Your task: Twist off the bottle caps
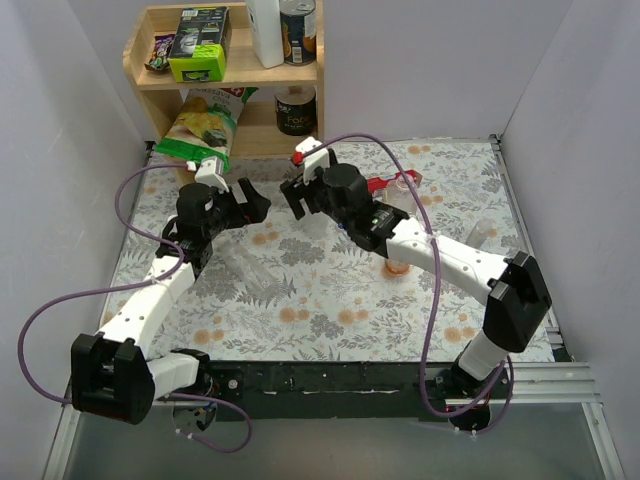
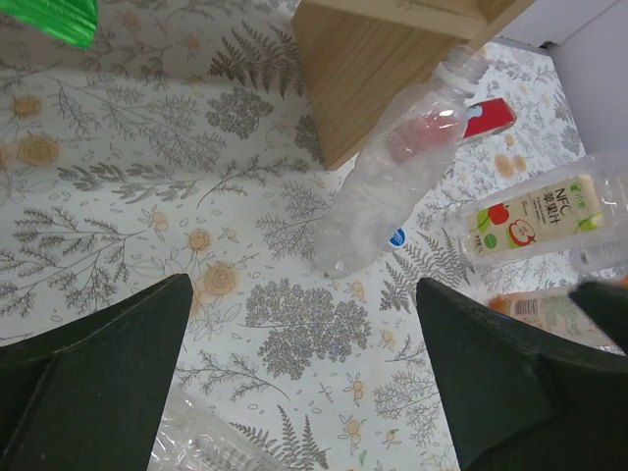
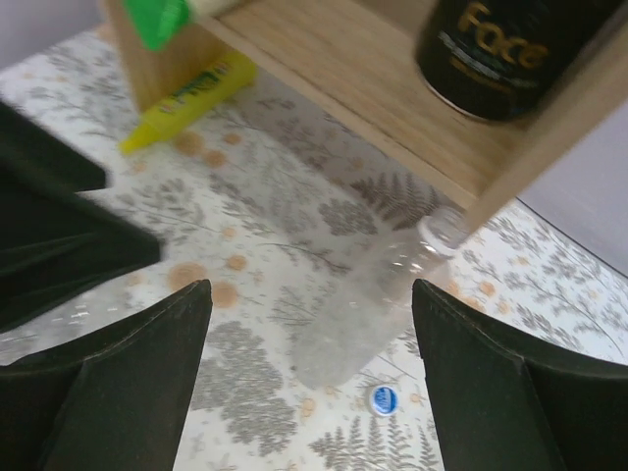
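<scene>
Jaws wide; L arm (image 1: 150, 300), R arm (image 1: 450, 258) facing bottle (image 3: 358, 314).

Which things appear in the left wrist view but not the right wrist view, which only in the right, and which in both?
Only the left wrist view: a labelled juice bottle, a red piece and part of an orange bottle. Only the right wrist view: a dark tin standing on the shelf. Both: the clear bottle lying by the wooden shelf, with a small blue cap beside it.
</scene>
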### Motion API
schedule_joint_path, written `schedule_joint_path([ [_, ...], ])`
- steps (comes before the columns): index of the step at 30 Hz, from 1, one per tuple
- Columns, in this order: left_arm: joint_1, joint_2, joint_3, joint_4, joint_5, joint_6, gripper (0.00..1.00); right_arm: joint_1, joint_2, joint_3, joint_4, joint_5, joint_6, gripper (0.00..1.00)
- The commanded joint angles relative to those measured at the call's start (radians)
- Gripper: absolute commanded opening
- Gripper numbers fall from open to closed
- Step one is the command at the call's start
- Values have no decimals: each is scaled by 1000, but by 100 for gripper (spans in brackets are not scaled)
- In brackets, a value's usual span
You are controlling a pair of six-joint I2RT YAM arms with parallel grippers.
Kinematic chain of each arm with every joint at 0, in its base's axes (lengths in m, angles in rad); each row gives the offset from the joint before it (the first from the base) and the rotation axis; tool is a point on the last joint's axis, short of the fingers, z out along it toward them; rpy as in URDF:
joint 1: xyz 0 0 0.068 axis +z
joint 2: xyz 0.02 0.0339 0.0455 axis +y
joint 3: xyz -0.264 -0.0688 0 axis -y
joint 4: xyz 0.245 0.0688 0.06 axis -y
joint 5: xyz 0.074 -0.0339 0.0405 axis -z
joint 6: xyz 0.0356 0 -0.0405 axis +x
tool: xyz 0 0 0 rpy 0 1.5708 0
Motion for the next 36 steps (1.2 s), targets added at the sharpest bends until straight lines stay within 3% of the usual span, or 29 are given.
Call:
schedule_joint_path([
  [1, -1, -86, -7, 38, -40, 32, 98, 123, -104, -2, 16, 53, 1, 87],
  [7, -1, -182, -48, 108, -123, 42, 98, 241, -141, -134, 24, 59, 91, 87],
  [16, -1, -219, -56, 112, -150, 44, 98, 257, -78, -192, 65, 3, 193, 89],
  [25, -1, -224, -50, 96, -210, 41, 98, 258, 129, -57, 33, -146, 219, 89],
  [36, -2, -221, -45, 81, -242, 41, 98, 257, 350, 131, -51, -137, 205, 91],
])
